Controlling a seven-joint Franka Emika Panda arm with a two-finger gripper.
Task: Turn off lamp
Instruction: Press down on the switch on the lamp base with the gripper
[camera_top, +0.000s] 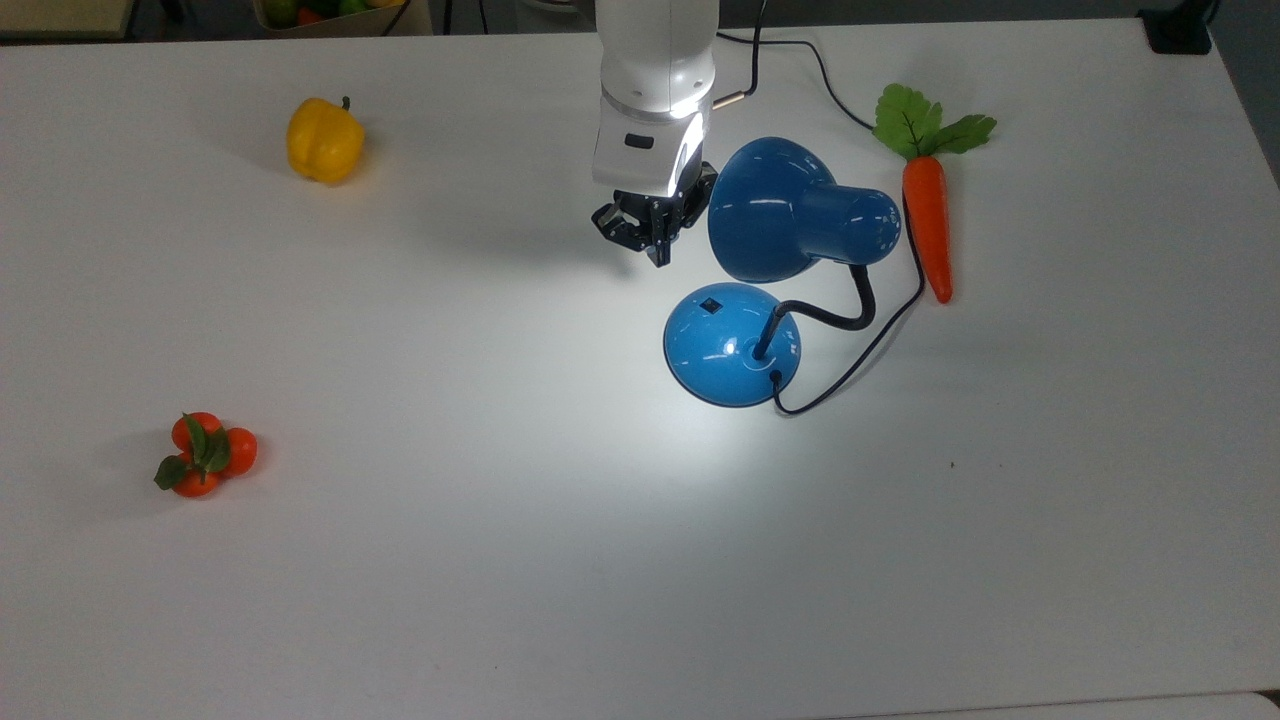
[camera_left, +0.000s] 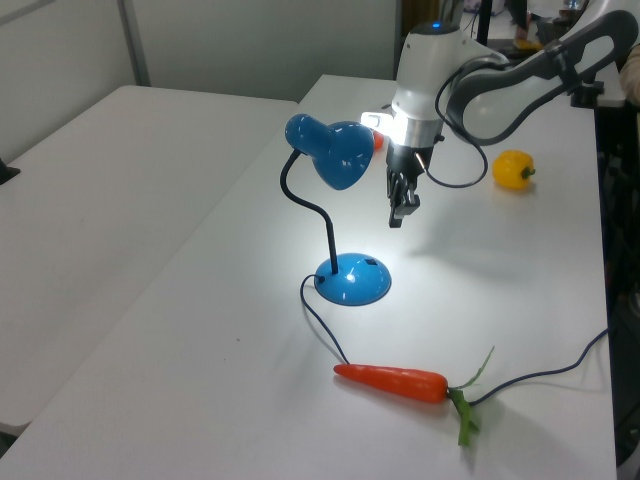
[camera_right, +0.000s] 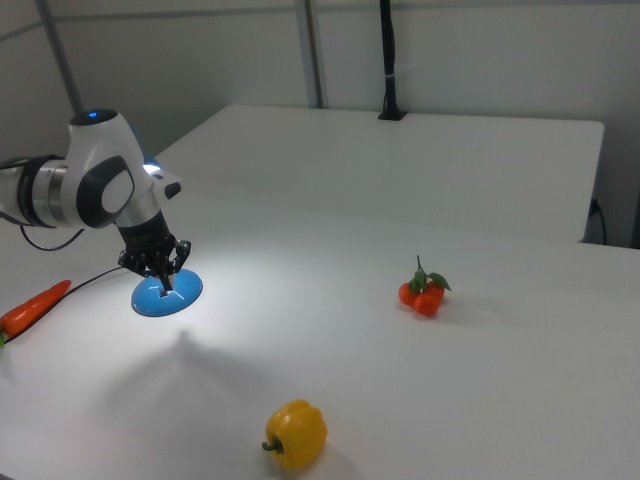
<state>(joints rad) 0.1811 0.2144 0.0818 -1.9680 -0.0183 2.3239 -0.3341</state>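
Your lamp (camera_top: 770, 280) is glossy blue and stands on the white bench (camera_top: 500, 560), right of centre in the top view. Its round domed base (camera_top: 732, 344) sits flat, with a small black switch (camera_top: 711, 304) on the dome at about 11 o'clock from the dome's centre in the top view. A black bendy neck (camera_left: 308, 205) rises from the base, curves, and carries the bell-shaped shade (camera_top: 790, 210), which hangs over the bench at about 1 o'clock from the base in the top view. You can see it is lit: a bright pool of light lies on the bench around the base. Its black cord (camera_top: 860, 350) leaves the base at 5 o'clock and loops away.
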